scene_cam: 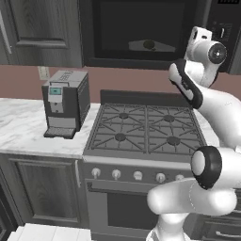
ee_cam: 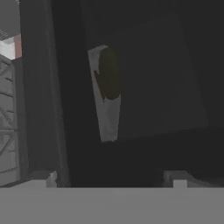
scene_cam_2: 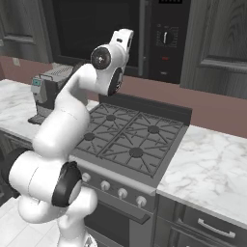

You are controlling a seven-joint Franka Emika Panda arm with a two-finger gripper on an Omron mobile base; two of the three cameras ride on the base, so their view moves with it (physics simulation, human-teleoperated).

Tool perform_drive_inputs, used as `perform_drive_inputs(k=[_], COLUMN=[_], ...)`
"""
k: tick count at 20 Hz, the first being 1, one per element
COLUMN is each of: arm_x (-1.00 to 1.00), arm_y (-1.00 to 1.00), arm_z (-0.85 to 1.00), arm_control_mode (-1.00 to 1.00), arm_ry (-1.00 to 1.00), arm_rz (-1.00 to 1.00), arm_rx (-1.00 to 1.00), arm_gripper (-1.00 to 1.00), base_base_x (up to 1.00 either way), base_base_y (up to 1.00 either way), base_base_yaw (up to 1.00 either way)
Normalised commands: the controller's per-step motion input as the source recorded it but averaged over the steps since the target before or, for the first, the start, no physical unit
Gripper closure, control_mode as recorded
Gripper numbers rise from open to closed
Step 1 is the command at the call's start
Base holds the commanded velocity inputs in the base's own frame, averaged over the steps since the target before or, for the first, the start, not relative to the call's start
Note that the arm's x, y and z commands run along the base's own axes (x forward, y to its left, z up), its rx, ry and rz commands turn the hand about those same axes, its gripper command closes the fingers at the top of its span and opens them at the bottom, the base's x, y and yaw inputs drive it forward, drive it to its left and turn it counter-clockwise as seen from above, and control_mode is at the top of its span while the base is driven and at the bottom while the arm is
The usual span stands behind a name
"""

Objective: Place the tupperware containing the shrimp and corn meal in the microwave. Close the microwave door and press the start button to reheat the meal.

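Nearest the base stood the stove (scene_cam: 141, 160), a steel-grey range with a row of small round knobs (scene_cam: 137, 175) along its front and a dark oven window below. Its top carried black cast grates (scene_cam: 147, 128) in a grid over four round burners. To the left, on the white, grey-veined marble counter (scene_cam: 28, 127), sat a boxy grey coffee machine (scene_cam: 66, 101) with a small pale blue screen and a drip tray at its foot. The same marble ran on to the right of the stove (scene_cam_2: 212, 169). Behind it all the wall was a flat dusty pink (scene_cam: 117, 77).

The white arm, smooth and rounded with dark joints, rose over the stove and reached up toward the microwave (scene_cam_2: 111, 29), a wide black box mounted above the range between dark grey panelled cabinet doors (scene_cam_2: 219, 38). Its control panel with a round dial (scene_cam_2: 167, 36) sat at the right.

In the hand view the gripper (ee_cam: 113, 177) had its two pale finger tips (ee_cam: 43, 178) standing wide apart with nothing between them. Beyond them, through the dark glass of the microwave door (scene_cam: 141, 28), the tupperware (ee_cam: 105, 98) lay inside as a pale grey, shallow rectangular tray with rounded corners. The shrimp and corn meal (ee_cam: 109, 72) rested in it, a dim yellowish heap with a darker reddish curve at its edge.
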Motion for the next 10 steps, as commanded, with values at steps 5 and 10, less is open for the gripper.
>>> perform_drive_inputs(k=[5, 10], arm_x=[-1.0, -1.0], arm_y=[0.05, -0.29], arm_z=[0.12, 0.1], arm_control_mode=[-1.0, -1.0], arm_ry=[0.0, 0.0], arm_rz=[0.0, 0.1], arm_rx=[-0.02, 0.03], arm_gripper=[-1.0, -1.0], base_base_x=[0.0, 0.0], base_base_y=[0.0, 0.0], base_base_yaw=[0.0, 0.0])
